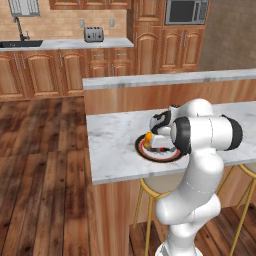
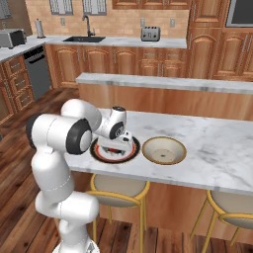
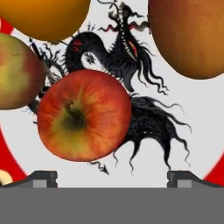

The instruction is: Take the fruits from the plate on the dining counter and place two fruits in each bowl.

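Observation:
Close below my hand lies the plate (image 3: 175,109), white with a dark dragon pattern and a red band. A red apple (image 3: 84,116) sits at its middle, just ahead of my open gripper (image 3: 113,178). A bright orange (image 3: 48,17), a brownish-orange fruit (image 3: 192,35) and an olive-tinged fruit (image 3: 17,72) lie around the apple. From the base, the gripper (image 1: 159,142) hangs low over the plate (image 1: 150,155) on the dining counter (image 1: 110,145), with the orange (image 1: 148,136) beside it. The tan bowl (image 2: 164,150) stands empty right of the plate (image 2: 106,154). The red bowl is out of view.
A raised wooden ledge with a marble top (image 1: 165,80) runs behind the dining counter. Yellow-legged stools (image 2: 118,190) (image 2: 232,202) stand under its front edge. My own forearm (image 2: 74,131) crosses the counter's left end.

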